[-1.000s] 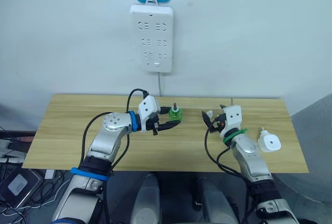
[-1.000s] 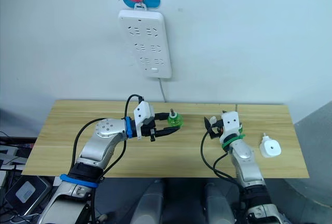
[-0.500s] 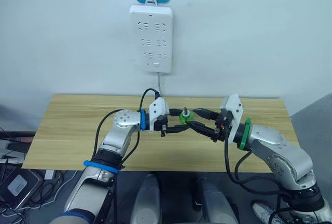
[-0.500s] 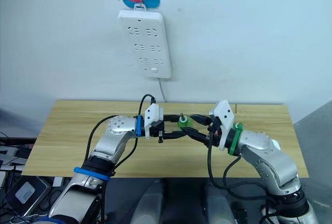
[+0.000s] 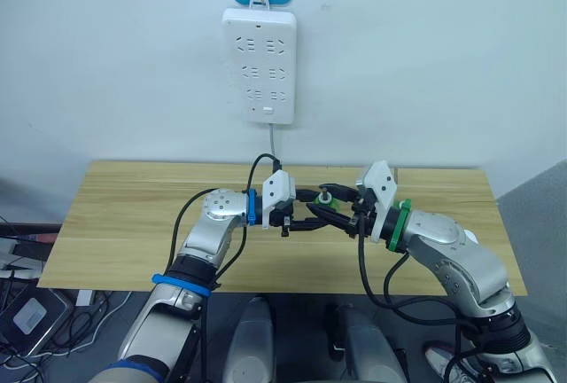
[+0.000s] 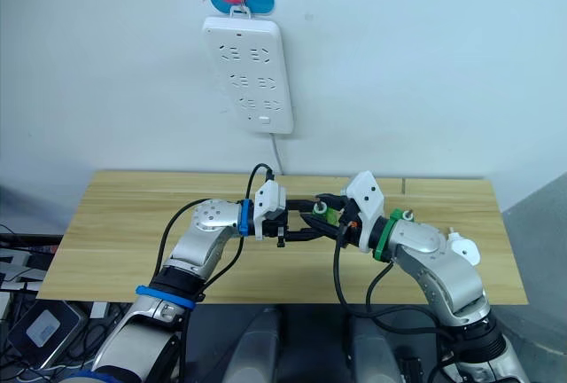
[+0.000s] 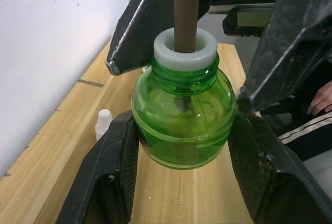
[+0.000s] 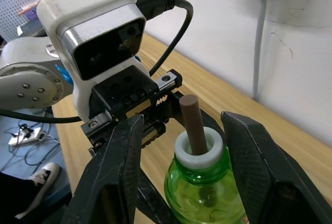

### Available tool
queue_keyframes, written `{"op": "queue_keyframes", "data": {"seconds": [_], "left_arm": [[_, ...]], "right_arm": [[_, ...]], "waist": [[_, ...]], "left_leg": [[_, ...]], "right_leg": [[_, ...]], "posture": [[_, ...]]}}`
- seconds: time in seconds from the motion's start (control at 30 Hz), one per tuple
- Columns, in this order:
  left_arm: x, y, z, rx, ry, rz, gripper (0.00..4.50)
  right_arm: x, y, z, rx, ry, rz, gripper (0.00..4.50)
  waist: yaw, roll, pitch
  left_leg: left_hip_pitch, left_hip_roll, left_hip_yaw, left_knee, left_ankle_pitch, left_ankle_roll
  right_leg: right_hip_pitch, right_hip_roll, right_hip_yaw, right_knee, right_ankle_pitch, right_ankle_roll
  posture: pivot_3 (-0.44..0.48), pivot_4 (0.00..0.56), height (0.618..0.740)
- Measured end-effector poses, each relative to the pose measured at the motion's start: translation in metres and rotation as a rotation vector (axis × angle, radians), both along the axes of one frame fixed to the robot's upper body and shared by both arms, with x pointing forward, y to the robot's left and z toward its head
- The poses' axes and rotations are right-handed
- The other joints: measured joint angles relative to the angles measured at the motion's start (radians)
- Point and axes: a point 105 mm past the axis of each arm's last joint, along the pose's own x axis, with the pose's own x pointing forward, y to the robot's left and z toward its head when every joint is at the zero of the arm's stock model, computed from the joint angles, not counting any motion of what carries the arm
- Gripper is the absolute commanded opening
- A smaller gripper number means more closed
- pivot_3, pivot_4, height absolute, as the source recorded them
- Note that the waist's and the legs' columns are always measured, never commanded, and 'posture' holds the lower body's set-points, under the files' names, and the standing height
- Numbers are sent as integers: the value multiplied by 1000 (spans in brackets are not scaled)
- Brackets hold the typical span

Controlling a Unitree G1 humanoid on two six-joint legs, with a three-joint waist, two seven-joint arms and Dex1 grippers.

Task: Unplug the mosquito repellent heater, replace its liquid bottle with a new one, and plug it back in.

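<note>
A small translucent green liquid bottle (image 7: 181,125) with a white collar and a brown wick, without a cap, hangs above the table's middle. My left gripper (image 5: 317,211) is shut on its round body, one finger on each side. My right gripper (image 8: 182,130) faces it from the right. It is closing, and its fingers (image 8: 122,156) straddle the bottle's neck with a gap on each side. The white mosquito repellent heater (image 6: 462,247) lies on the table's right end, half hidden behind my right arm. A capped new bottle stands on the table, mostly hidden behind my right arm.
A white power strip (image 5: 258,66) hangs on the wall above the wooden table (image 5: 124,214), its cord running down behind the grippers. A small white pointed cap (image 7: 104,122) lies on the table near the wall. A person's hand (image 7: 321,99) shows beyond the table.
My right arm swung in from the table's right side, and its closing fingers now sit around the bottle's neck. My left gripper carried the bottle a little to the right.
</note>
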Motion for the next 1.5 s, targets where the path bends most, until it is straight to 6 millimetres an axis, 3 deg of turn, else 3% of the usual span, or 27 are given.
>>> {"op": "queue_keyframes", "data": {"seconds": [0.1,0.37,0.4,0.57,0.67,0.9,1.5], "left_arm": [[-1,0,0,0,2,-5,2175],[-1,-2,-1,0,20,-4,2175],[-1,-2,-1,-2,28,-3,2901],[-3,-6,15,-119,38,68,4459],[-7,-13,16,-198,35,131,4500],[-1,-33,46,-345,-29,218,4500],[3,-48,55,-430,-29,271,4500]], "right_arm": [[3,-3,0,-8,-10,-18,862],[3,-5,-2,26,6,-39,874],[3,-6,-2,59,27,-52,874],[23,-41,11,421,234,-317,874],[27,-60,13,641,375,-415,874],[24,-63,32,970,578,-391,874],[19,-56,35,1015,681,-372,874]], "waist": [[0,0,0],[0,0,0],[0,0,0],[0,0,-2],[0,-1,-2],[-4,-1,-5],[-22,-1,-9]], "left_leg": [[0,0,0,0,0,0],[0,0,0,0,0,0],[0,0,-1,0,0,0],[0,0,-2,0,0,-1],[0,0,-2,0,0,-1],[0,-1,-1,1,0,0],[0,-1,-1,0,0,0]], "right_leg": [[0,0,0,0,0,0],[0,0,0,0,0,0],[0,0,-1,0,0,0],[1,-1,-1,1,0,0],[1,-2,-2,1,1,-1],[2,-1,0,0,1,1],[1,-1,-1,1,1,1]], "posture": [[218,260,740],[221,252,740],[220,251,740],[216,245,740],[219,242,740],[226,236,740],[206,238,740]]}}
